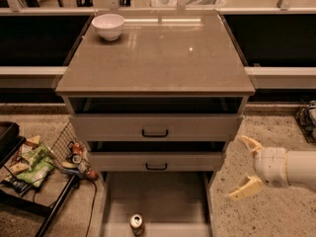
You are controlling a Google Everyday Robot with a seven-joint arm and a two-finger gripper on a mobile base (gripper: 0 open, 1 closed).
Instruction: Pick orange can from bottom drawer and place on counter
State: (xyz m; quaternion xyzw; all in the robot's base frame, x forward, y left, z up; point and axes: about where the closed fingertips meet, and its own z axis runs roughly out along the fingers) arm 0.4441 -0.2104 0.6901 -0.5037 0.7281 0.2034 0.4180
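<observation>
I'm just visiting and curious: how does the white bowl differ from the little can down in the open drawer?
The white bowl sits on the counter, at its far left corner; the orange can stands low in the bottom drawer, near its front. The bowl is wide, open and white; the can is narrow, orange-brown, silver-topped. Both stand upright, untouched: the gripper hangs open right of the drawer.

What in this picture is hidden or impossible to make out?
- Orange can, camera view: its markings are too small to read.
- Bottom drawer: its front is cut off by the lower edge.
- Gripper, open, right of the bottom drawer: its arm is cut off by the right edge.
- Gap under the counter: shadow hides what is inside.
</observation>
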